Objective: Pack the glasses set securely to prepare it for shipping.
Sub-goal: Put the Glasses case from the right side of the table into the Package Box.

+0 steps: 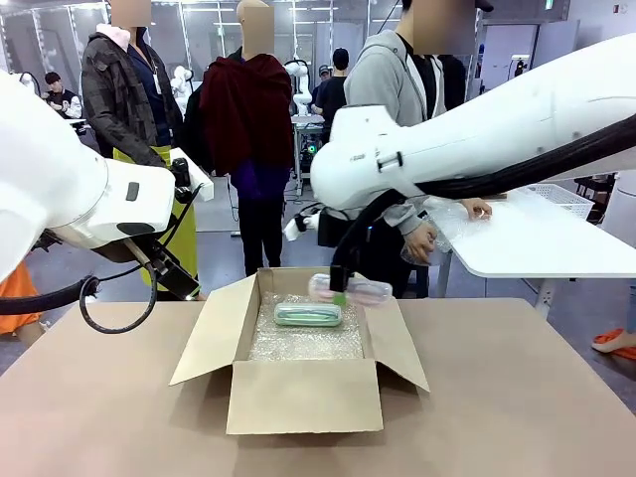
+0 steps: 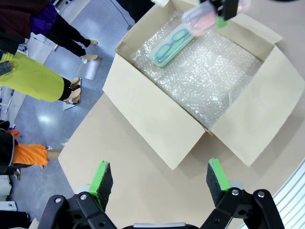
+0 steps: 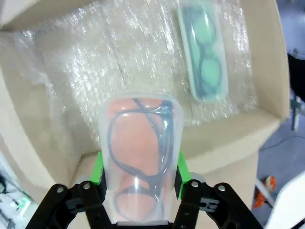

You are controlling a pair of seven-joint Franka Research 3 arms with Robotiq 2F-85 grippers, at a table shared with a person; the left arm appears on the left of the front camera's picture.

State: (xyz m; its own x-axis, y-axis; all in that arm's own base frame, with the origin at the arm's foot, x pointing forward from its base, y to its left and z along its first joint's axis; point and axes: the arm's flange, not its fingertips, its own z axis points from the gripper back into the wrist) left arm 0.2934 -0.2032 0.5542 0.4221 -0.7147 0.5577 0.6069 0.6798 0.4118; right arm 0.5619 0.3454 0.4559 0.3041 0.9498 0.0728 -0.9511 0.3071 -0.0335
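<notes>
Box mid table, top open, flaps folded out. Bubble wrap lines the bottom.

Mint case: inside box, flat on wrap, close to far wall w/ long side along it. Dark-framed glasses visible thru lid.

Pink case: pinched by its long sides betw. green pads of R gripper. Hangs over far-R part of box, clear of wrap, not touching mint case. Dark frame visible thru clear shell. From front, sits just behind & above mint case, a bit to the R.

R arm: comes in from R, reaches down over far edge of box.

L gripper: fingers spread wide, nothing betw. pads. Hangs over bare table beside box, off one flap, looking down at wrap & both cases.

Person: stands at far side, one hand on white side table. Others stand further back.
</notes>
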